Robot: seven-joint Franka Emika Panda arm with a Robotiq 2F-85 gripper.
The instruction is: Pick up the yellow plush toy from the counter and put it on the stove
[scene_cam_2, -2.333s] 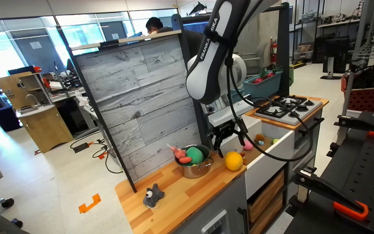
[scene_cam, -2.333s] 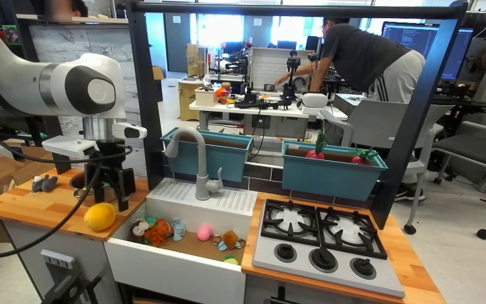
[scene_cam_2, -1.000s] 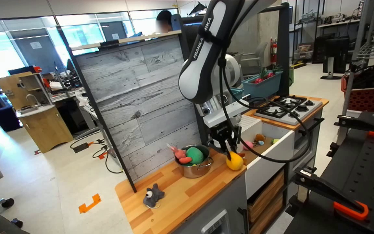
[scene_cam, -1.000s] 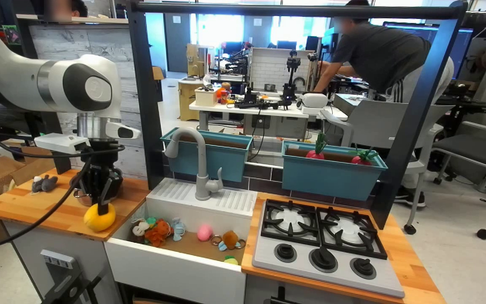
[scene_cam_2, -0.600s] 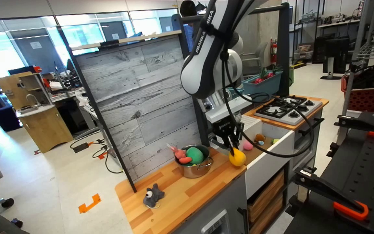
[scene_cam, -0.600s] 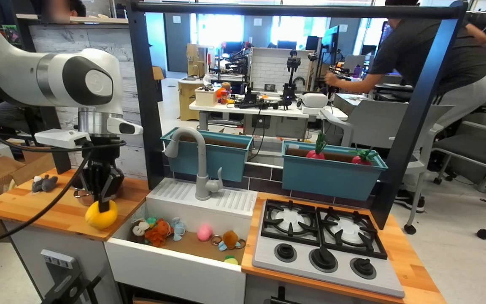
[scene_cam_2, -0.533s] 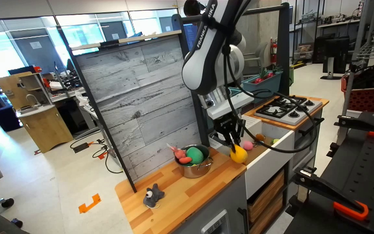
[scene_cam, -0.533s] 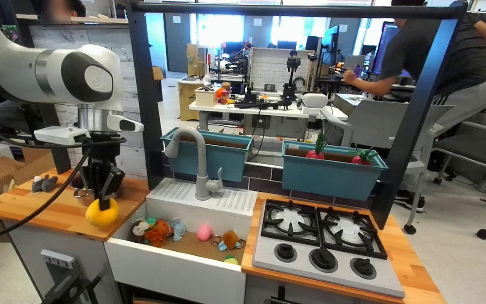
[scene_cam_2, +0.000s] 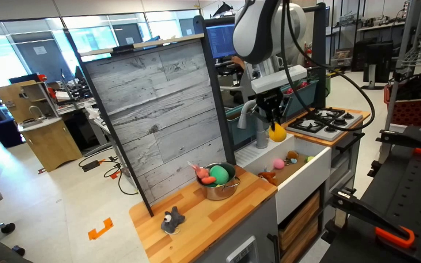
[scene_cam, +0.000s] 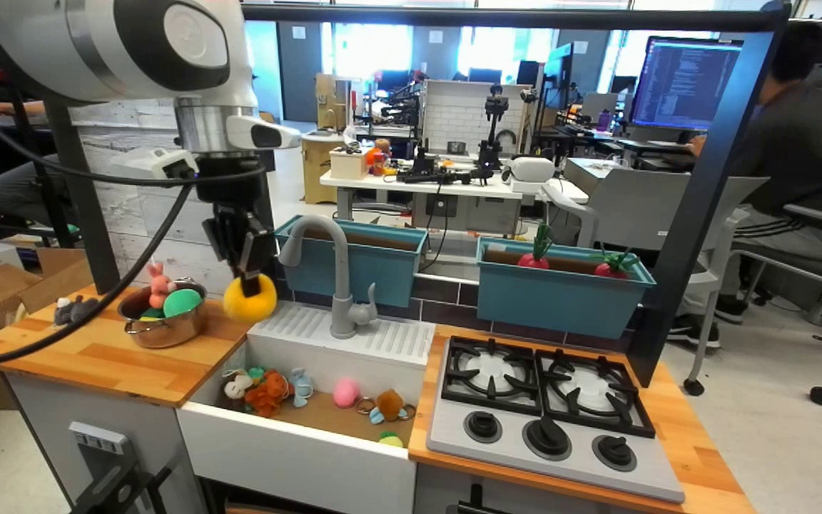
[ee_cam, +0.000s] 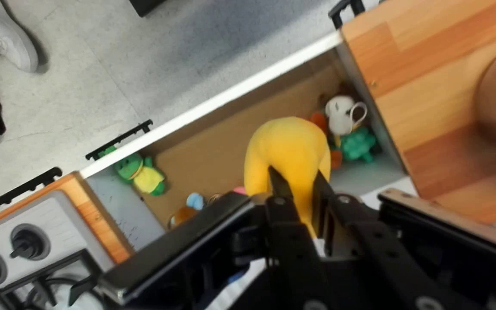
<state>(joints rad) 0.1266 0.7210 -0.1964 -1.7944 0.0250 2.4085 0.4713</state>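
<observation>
The gripper [ee_cam: 296,173] has its tips drawn narrow on the yellow plush toy [ee_cam: 286,137], holding it off the counter [scene_cam: 108,364], in the air over the sink [scene_cam: 297,457]. Only part of the plush sits between the fingers [ee_cam: 280,185] and the rest bulges past them, so a jolt might squeeze it loose and drop it into the sink. A little farther out, the tap [scene_cam: 342,282] could knock toy or fingers if the carry crosses at this height. Farther again, at the stove [scene_cam: 511,432], a rounded thing let go from too high may bounce or roll off the barred top. Both fingers on the plush show clearly only in the wrist view, as does the whole of the green-and-yellow frog toy [ee_cam: 144,177] down in the sink. In an exterior view the toy [scene_cam: 250,305] stands apart from the tap's stem; in an exterior view the toy [scene_cam_2: 278,133] all but overlaps that stem, and the gap cannot be judged. The wrist view catches merely an edge of the pot [ee_cam: 495,94] and a corner of the stove, which both exterior views show more fully.
</observation>
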